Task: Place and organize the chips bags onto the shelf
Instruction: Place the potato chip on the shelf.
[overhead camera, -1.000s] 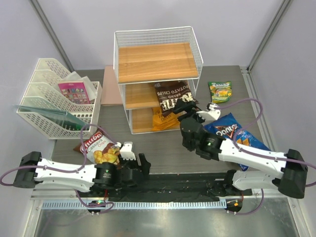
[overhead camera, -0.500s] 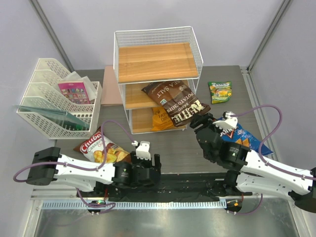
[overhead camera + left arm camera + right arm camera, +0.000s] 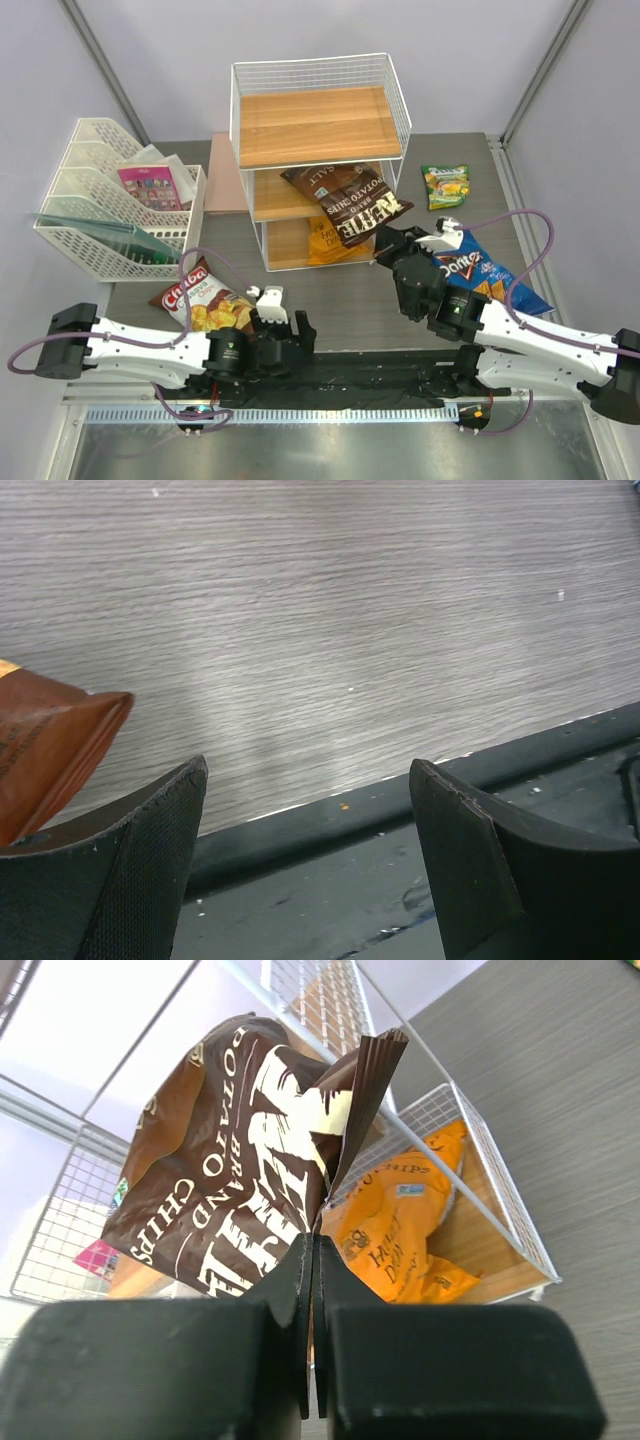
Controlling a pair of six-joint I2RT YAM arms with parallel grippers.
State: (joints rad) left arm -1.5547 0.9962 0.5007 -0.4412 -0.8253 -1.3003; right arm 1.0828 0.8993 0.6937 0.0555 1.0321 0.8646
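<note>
Fingers [image 3: 285, 1295] of outstretched right arm [image 3: 520, 335] pinch Sea Salt bag [image 3: 347, 203] by shelf [image 3: 320, 125]

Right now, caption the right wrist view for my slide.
Right pincer shut on the brown potato chips bag at the wire shelf holding an orange chips bag.

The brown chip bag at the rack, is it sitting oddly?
Yes. The dark brown bag sticks out of the shelf at its middle level, slanted rather than lying flat inside. The right end effector is shut on its crumpled end, so it is not yet placed.
</note>
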